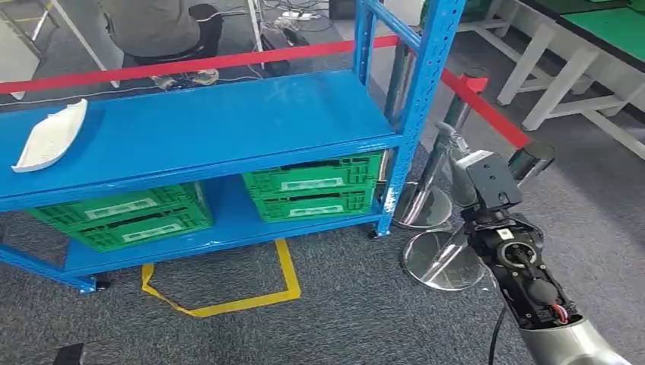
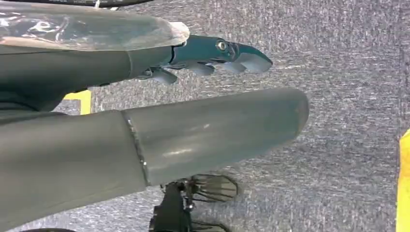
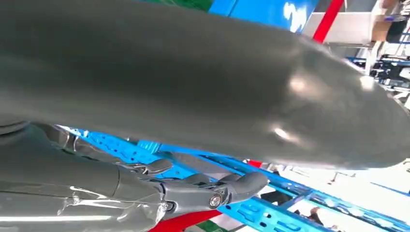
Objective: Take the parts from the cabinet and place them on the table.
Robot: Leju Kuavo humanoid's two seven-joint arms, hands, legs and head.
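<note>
From the head view, you are looking down at a blue metal shelving cabinet [image 1: 228, 122] standing on grey carpet [image 1: 342, 312]. The white curved plastic part [image 1: 49, 137] is lying on the cabinet's upper shelf, near its left end, with nothing touching it. On the lower shelf four green slatted plastic crates [image 1: 122, 217] [image 1: 313, 186] are sitting in two stacks side by side, each bearing white labels. A yellow tape outline [image 1: 228, 293] is marking the carpet just in front of the cabinet. A red barrier belt [image 1: 190, 65] is running behind the cabinet and down to chrome stanchion posts [image 1: 441, 228] by its right corner. A seated person [image 1: 156, 30] is showing beyond the belt, and white-legged tables with green tops [image 1: 601, 46] are standing at the far right. Your right arm [image 1: 517, 258] is reaching in from the lower right, well apart from the part; from here you cannot tell how its fingers are lying.

In the left wrist view, the left hand [image 2: 193, 96] is hanging over the grey carpet, its thick grey thumb [image 2: 217, 130] and darker fingers [image 2: 217, 53] stretched out and apart, holding nothing.

In the right wrist view, the right hand [image 3: 203, 140] is hovering beside the blue perforated frame of the cabinet, its grey thumb [image 3: 217, 87] and dark fingers [image 3: 212, 188] extended and separated, with nothing between them.
</note>
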